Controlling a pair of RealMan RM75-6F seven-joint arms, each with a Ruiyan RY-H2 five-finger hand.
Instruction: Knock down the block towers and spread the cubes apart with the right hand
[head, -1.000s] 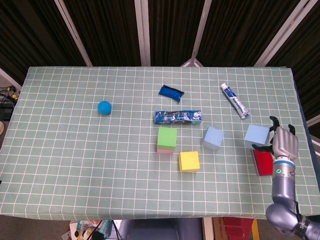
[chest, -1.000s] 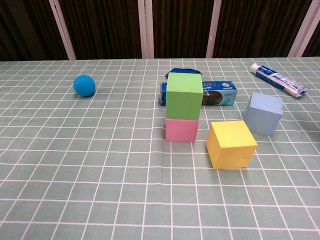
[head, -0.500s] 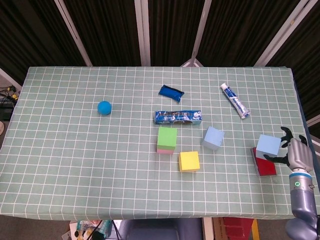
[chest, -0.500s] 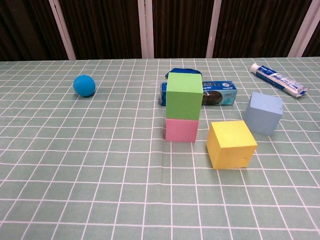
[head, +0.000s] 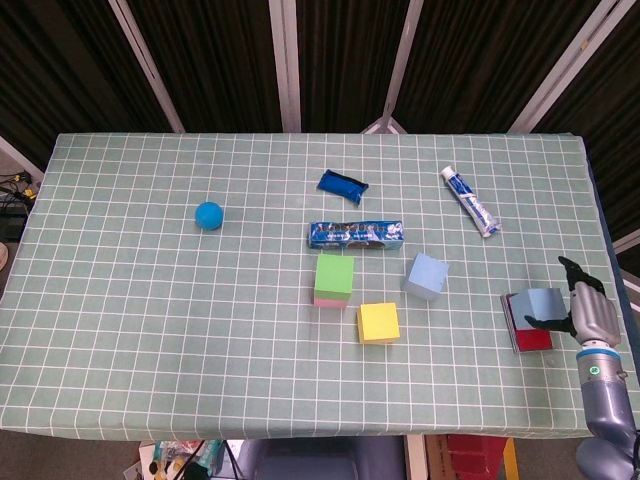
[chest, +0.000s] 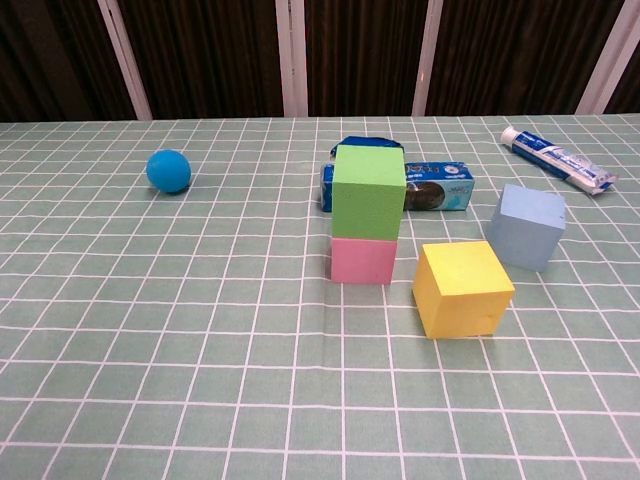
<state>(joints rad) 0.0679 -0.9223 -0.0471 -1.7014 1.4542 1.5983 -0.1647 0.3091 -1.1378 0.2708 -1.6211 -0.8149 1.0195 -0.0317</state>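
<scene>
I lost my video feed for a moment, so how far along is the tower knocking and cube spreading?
Done: the yellow cube and a light blue cube lie singly, apart. In hand: the right hand is at a second light blue cube lying over the flat red object near the table's right edge; contact is unclear. Left: the green cube sits on the pink cube, a tower to topple and spread.

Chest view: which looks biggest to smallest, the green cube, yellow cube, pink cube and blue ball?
1-2. Green cube and yellow cube: alike, the yellow one nearer.
3. Pink cube, partly covered.
4. Blue ball, farther back.
</scene>
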